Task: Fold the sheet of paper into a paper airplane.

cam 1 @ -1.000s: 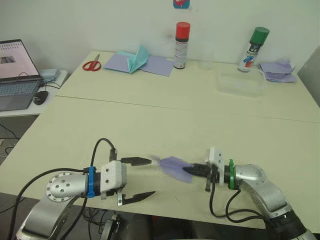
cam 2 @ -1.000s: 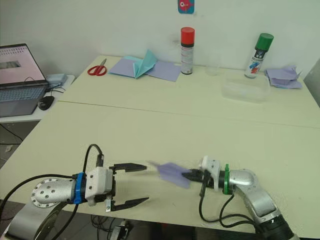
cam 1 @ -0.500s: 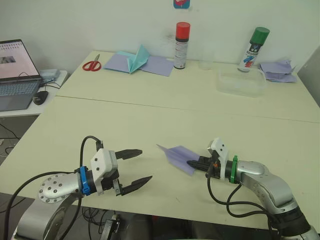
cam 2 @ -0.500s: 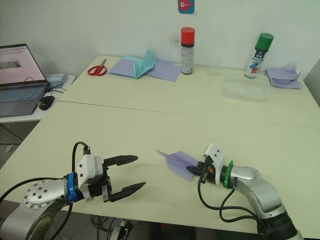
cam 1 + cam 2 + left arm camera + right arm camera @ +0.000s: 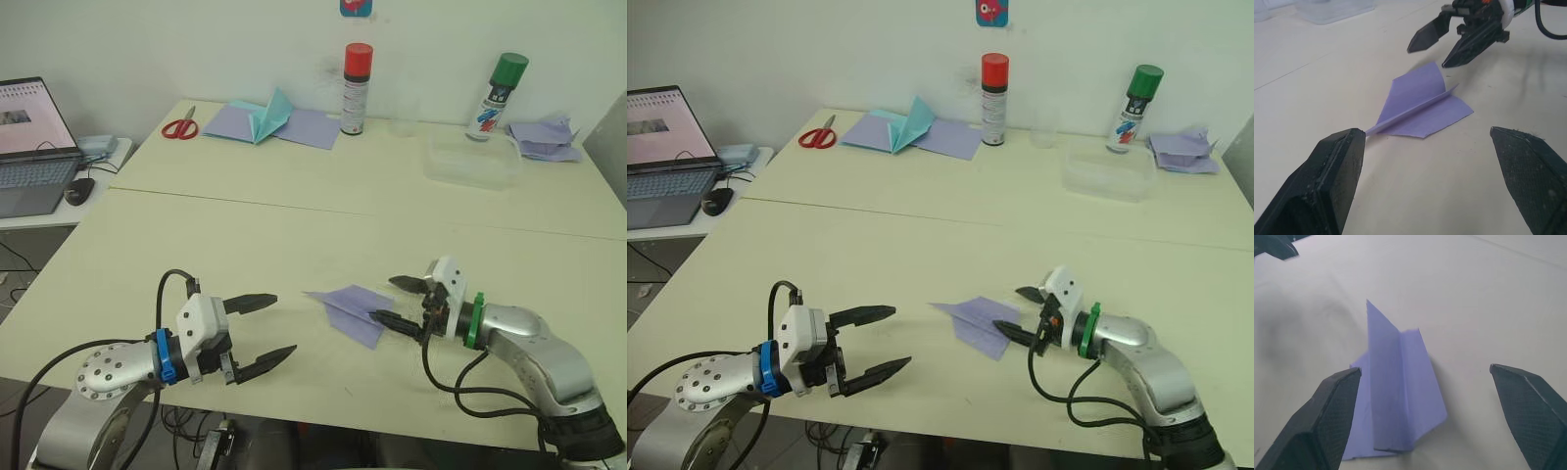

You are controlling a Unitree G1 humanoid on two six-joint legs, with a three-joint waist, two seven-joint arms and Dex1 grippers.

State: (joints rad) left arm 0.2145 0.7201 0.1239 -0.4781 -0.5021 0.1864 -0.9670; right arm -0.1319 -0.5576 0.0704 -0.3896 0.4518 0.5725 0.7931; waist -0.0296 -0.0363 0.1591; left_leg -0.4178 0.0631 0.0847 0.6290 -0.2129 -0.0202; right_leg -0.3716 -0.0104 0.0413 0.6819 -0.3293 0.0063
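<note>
The small pointed wedge of pale lavender-blue paper, the paper airplane [image 5: 350, 310], is seen lying on the cream table [image 5: 323, 235], nose turned toward the robot's left, its layered flaps creased and one wing lifted slightly. Half a second ago its tail was pinched by the right gripper [image 5: 402, 302]; now that gripper's two black fingers are spread apart just beside the tail, and nothing is held. The plane has thus been let go and set down, which is judged to mean the folding is finished or very nearly so.

On the other side of the plane, a little apart from its nose, the left gripper [image 5: 257, 332] is held with its fingers spread wide and empty, much as it was half a second ago.

Well beyond the plane, at the far edge of the table, are set red-handled scissors [image 5: 180, 127], a red-capped spray can [image 5: 356, 88], a green-capped spray can [image 5: 497, 96] and a clear plastic tub [image 5: 472, 160]
</note>
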